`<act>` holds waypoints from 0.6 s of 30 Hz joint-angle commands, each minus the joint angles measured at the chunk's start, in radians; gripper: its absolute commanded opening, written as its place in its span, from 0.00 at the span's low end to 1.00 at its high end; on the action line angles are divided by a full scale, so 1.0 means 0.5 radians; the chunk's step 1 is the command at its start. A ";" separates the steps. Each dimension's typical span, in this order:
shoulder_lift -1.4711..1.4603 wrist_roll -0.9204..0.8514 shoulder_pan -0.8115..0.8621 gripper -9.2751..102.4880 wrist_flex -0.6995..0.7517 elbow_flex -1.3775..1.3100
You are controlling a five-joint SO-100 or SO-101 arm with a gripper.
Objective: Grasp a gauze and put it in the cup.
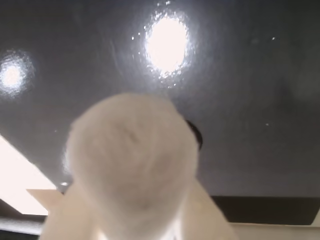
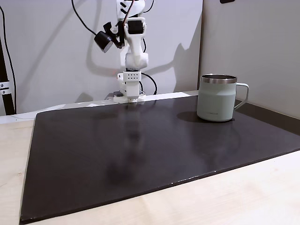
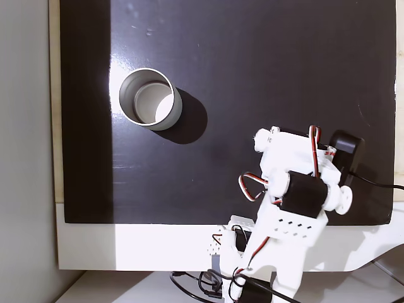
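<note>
gauze: white fuzzy roll, lower centre of the wrist view, blurred because it sits very near the lens; end face toward the camera.
gauze position: between the two pale fingers that rise from the bottom edge of the wrist view, one at each lower side of the roll, both touching it.
gripper: closed around the gauze, jaws only as far apart as the roll is wide; fingertips hidden behind the roll, so exact contact spots cannot be told.
gripper in fixed views: cannot make out jaws or gauze in either; the arm body covers them from above, and the side view is too small to tell.
arm: white with black servos, upright at upper centre of the side fixed view, at the far edge of the mat; in the top-down fixed view it sits lower right, folded over the mat's bottom edge.
wrist camera: black, sticking out left of the arm in the side view.
cup: pale green mug, steel rim, squared handle pointing right, upright on the mat at right of the side view; upper left in the top-down view, nothing visible inside.
cup vs arm: well apart in both fixed views.
mat: dark, glossy, covers most of the table; two bright light reflections on it in the wrist view.
table: light wood, visible around the mat.
</note>
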 commanded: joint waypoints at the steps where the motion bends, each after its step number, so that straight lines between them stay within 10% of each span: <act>1: -0.021 0.049 -0.092 0.08 0.025 -0.199; 18: -0.920 0.298 -0.960 0.08 0.221 -1.424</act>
